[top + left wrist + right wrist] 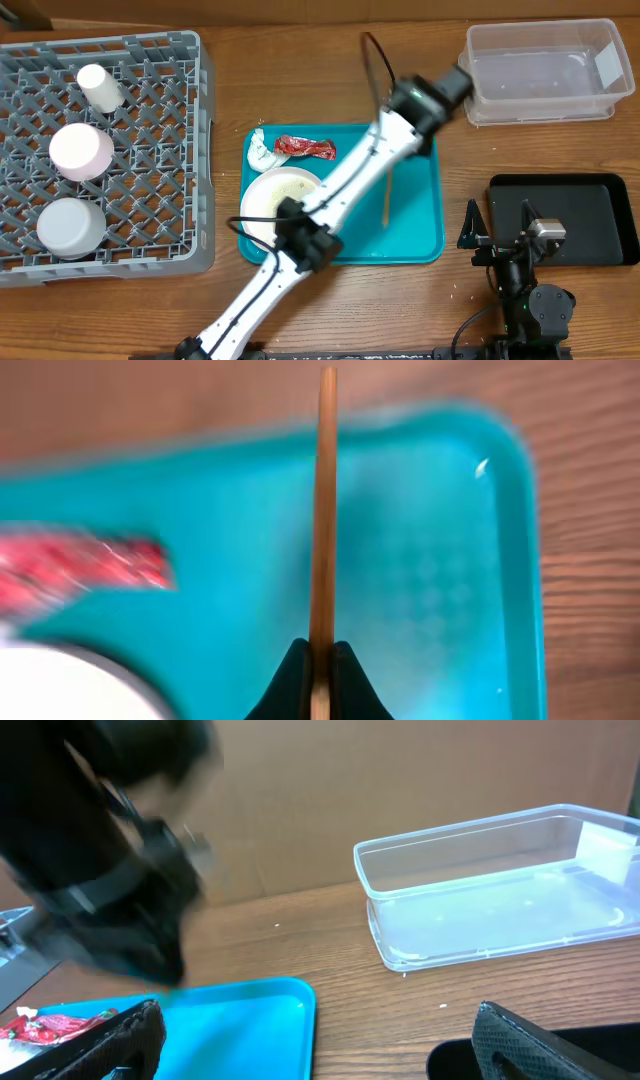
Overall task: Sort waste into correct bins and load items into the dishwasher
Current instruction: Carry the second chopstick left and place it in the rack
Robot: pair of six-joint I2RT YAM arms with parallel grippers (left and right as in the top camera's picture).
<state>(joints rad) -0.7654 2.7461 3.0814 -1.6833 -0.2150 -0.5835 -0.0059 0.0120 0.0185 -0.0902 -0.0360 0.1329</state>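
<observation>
My left gripper point(320, 660) is shut on a wooden stick point(324, 510) and holds it over the teal tray point(420, 560). In the overhead view the stick point(387, 195) shows over the tray point(415, 225). The left arm's end point(435, 95) is above the tray's far right corner, and the arm hides the fingers. A white bowl point(285, 195), a red wrapper point(303, 147) and crumpled white paper point(262, 152) lie on the tray's left part. My right gripper point(498, 222) is open and empty point(320, 1050), between the tray and a black tray point(590, 215).
A grey dish rack point(150, 150) stands at the left and holds three upturned cups point(100, 87) point(80, 150) point(70, 225). A clear plastic bin point(540, 70) stands at the back right and also shows in the right wrist view point(480, 910). The left arm crosses over the bowl.
</observation>
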